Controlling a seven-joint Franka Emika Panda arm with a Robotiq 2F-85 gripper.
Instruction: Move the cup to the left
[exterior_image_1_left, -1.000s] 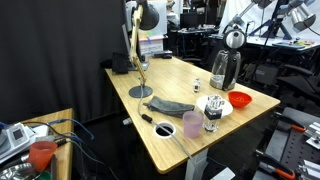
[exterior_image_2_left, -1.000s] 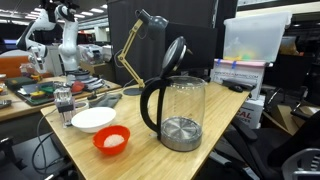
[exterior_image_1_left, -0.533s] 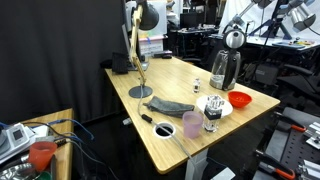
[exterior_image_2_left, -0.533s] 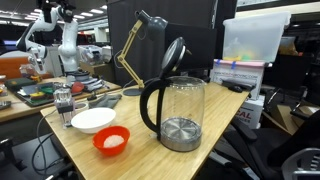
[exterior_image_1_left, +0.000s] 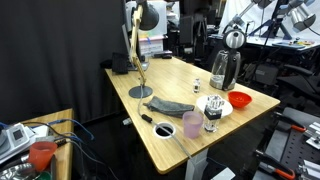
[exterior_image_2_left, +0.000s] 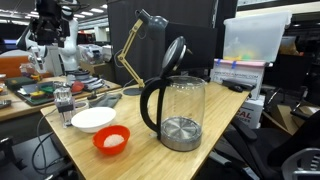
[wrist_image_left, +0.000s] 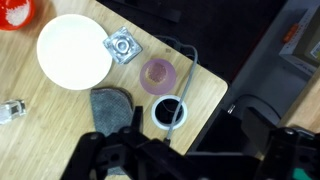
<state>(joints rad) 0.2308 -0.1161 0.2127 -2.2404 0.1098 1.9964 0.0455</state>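
"Centring over the pink cup (wrist_image_left: 158, 75) comes first. Then come straight down with the jaws astride its rim. Are they apart?"

"Yes, wide apart; the gripper (wrist_image_left: 135, 150) shows as a dark shape, high above the bench (wrist_image_left: 50, 120)."

"What stands around the cup?"

"The white bowl (wrist_image_left: 75, 50), then the clear glass (wrist_image_left: 122, 47) just beside the cup, and a white ring (wrist_image_left: 170, 112) near it — the bench edge is close beyond. I'd lift clear before travelling — there's little room to slide."

the cup (exterior_image_1_left: 192, 123) is a small, plain, pale lilac-pink tumbler, slightly tapered. it stands upright and mouth-up on the wooden table (exterior_image_1_left: 170, 80) near an edge, just beside the taller clear glass (exterior_image_1_left: 211, 121). in the wrist view something brownish shows inside the cup (wrist_image_left: 159, 75).
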